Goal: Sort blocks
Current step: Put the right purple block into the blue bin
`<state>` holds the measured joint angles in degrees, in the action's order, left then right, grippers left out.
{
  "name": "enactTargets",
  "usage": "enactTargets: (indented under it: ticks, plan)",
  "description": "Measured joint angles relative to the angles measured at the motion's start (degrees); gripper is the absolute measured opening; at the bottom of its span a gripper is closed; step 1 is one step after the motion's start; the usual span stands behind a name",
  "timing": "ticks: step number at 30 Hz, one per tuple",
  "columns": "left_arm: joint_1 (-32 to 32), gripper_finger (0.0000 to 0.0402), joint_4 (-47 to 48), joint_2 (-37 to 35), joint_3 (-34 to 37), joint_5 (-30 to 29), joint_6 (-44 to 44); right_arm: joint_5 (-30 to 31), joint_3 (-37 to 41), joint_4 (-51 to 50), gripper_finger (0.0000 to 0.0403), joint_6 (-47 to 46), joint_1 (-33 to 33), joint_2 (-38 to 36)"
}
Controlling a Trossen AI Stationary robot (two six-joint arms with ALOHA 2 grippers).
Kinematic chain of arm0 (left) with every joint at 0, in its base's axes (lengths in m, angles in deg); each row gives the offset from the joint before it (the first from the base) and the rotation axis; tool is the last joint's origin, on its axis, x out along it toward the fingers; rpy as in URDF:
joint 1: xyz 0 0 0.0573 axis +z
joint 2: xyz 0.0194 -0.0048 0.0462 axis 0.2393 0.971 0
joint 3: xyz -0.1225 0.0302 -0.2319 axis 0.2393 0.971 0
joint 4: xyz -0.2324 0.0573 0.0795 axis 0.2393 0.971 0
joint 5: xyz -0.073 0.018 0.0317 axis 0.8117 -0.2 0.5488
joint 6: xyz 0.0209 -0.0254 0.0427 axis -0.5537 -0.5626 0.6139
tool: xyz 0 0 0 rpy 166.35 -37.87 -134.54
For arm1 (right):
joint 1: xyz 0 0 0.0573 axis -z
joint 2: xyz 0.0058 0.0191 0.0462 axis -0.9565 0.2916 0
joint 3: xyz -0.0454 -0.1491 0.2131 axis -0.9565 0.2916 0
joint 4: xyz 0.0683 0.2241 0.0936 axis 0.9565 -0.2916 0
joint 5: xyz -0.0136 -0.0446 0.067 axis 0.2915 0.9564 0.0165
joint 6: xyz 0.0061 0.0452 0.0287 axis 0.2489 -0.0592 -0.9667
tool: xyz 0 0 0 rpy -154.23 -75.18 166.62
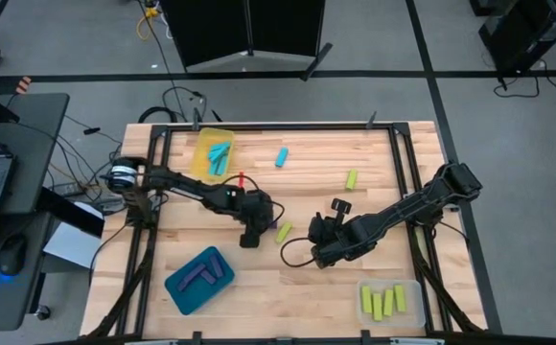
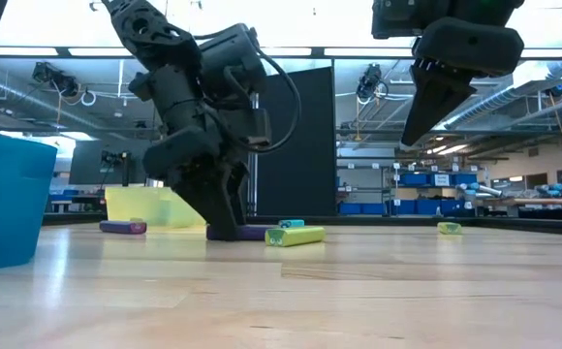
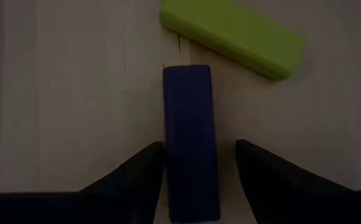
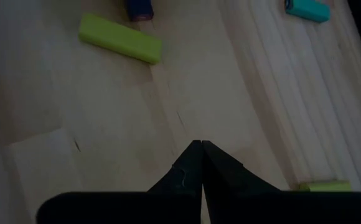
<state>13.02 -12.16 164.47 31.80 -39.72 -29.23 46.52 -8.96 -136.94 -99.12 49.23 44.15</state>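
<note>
A purple block lies flat on the wooden table, and the fingers of my open left gripper stand on either side of its near end. In the high view that gripper is at the table's middle, low over the wood. A yellow-green block lies just beyond the purple one, also seen in the high view. My right gripper hangs shut above the table to the right of them, with nothing in it. My left gripper has one finger right against the purple block's long side, and I cannot tell whether they touch. The other finger stands clear of the opposite side. The fingers slant down from above and lie along the block, which rests flat on the table.
A yellow tray with cyan blocks stands far left. A blue tray with purple blocks stands near left. A clear tray with yellow-green blocks stands near right. A loose cyan block and a yellow-green block lie toward the far edge.
</note>
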Motion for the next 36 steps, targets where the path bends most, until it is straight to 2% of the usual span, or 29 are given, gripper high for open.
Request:
enactTargets:
  ticks: [5,11,17,20,29,36]
  plan:
    - [0.02,0.0192,0.47,1.15,-0.11,-0.46,0.22,0.00,0.00,0.00,0.0013,0.24,0.00,0.00]
    - [-0.16,0.0108,1.62,1.26,-0.11,-1.22,1.47,0.00,0.00,-0.03,0.0015,0.24,0.00,0.00]
    - [-1.84,0.0105,5.41,0.42,-1.74,-5.39,3.14,0.02,0.00,-0.04,0.0013,0.24,0.00,0.00]
    - [-3.89,0.0105,12.18,-1.84,-3.26,-6.52,5.60,0.06,0.00,-0.05,0.0014,0.24,0.00,0.00]
    - [-15.83,0.0105,31.11,-12.51,-10.60,-8.96,6.35,0.39,0.00,-0.09,0.0013,0.24,-0.04,0.00]
    - [-29.44,0.0105,42.44,-17.32,-12.21,-10.61,-4.50,0.81,0.00,0.04,0.0013,0.24,-0.04,0.00]
